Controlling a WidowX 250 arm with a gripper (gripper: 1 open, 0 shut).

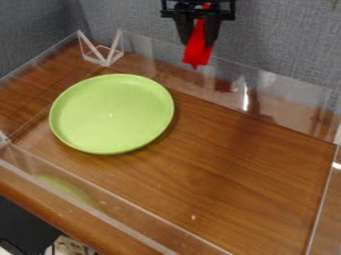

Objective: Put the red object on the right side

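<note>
Nearest the camera runs the front wall of a clear acrylic enclosure (80,214), its edge catching light and its lower left corner showing a faint greenish reflection. Below that wall, at the bottom left, something dark sits outside the enclosure, too cut off to identify. The enclosure's right wall is cut by the picture's edge, so its full extent cannot be seen.

Inside lies a wooden tabletop (226,169) with a dark reddish grain, bare across its right half. On the left half rests a round green plate (112,113), flat on the wood and fully in view, with nothing on it.

Farther back, near the rear left corner, stands a small clear folded stand (100,47), made of thin transparent panels that are hard to separate from the rear wall behind them. The rear acrylic wall shows mostly as bright streaks and glare, particularly on the right.

Behind everything hangs a grey textured backdrop (286,35).

At the top centre, the gripper (198,22) comes down from above; only its dark lower part is in view, the rest of the arm being cut off by the top edge. Its jaws are closed narrowly on the upper end of the red object (197,45), which hangs upright below them, tilted slightly. The red object is in the air, above the back of the tabletop, behind and to the right of the green plate, touching neither.
</note>
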